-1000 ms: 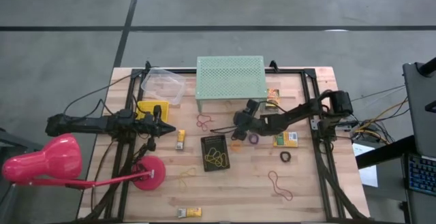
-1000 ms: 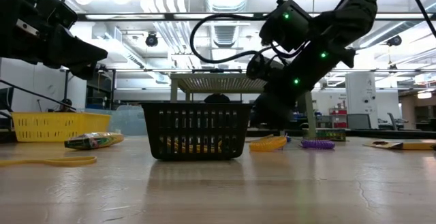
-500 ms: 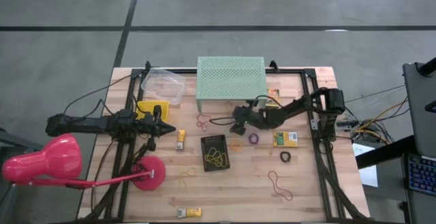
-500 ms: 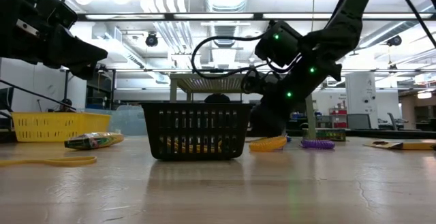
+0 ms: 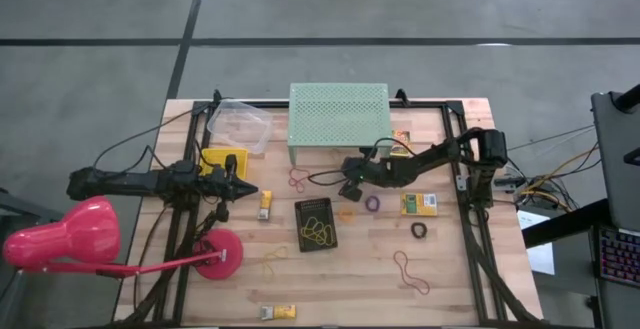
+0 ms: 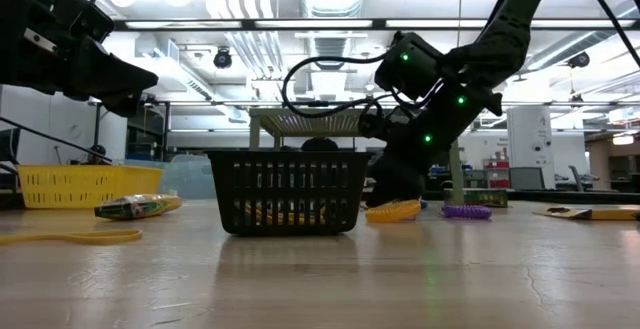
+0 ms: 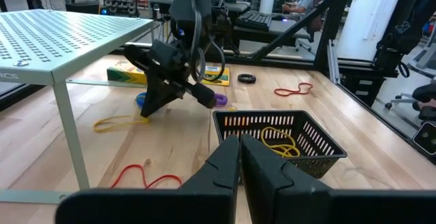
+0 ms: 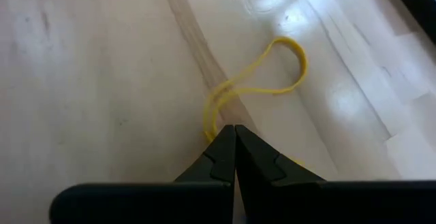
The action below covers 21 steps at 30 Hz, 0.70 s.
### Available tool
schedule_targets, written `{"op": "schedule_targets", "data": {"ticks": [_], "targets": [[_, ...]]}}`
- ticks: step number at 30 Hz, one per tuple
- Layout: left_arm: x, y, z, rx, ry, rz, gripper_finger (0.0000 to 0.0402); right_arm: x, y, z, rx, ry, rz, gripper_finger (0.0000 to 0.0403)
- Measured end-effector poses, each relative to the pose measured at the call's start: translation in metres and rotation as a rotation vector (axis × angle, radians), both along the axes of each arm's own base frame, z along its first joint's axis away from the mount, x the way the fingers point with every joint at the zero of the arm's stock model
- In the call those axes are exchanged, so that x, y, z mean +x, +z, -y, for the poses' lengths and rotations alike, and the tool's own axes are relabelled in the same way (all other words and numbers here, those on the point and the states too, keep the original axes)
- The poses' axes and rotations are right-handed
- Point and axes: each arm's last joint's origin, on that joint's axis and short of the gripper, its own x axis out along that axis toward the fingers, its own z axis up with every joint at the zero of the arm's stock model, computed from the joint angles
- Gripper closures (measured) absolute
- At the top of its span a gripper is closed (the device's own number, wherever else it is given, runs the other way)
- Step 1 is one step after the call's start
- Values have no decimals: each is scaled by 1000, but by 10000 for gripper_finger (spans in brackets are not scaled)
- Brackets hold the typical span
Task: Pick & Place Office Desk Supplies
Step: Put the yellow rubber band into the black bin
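The right claw [image 8: 234, 137] is pinching a yellow rubber band [image 8: 262, 81] lying on the desk [image 5: 450, 269], just beside the black basket [image 5: 316, 224]; the left claw [image 5: 248, 190] is hovering pressed together near the yellow basket [image 5: 213, 159]

My wooden table [image 5: 450, 269] carries a mint-green perforated stand [image 5: 338, 112], a black mesh basket [image 5: 316, 223], a pink lamp's base [image 5: 217, 257], scattered rubber bands [image 5: 410, 270] (red, yellow, purple) and small printed boxes [image 5: 419, 203].
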Motion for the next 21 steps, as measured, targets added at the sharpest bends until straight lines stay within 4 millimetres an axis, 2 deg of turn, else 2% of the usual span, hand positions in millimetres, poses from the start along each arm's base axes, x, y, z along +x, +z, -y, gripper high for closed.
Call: {"op": "schedule_targets", "data": {"ticks": [7,21], "targets": [[0,0,0,0,0,0,378,1,1,-7,61,33,16,394],[0,0,0,0,0,0,378,-4,9,-67,117,183,-1,394]]}}
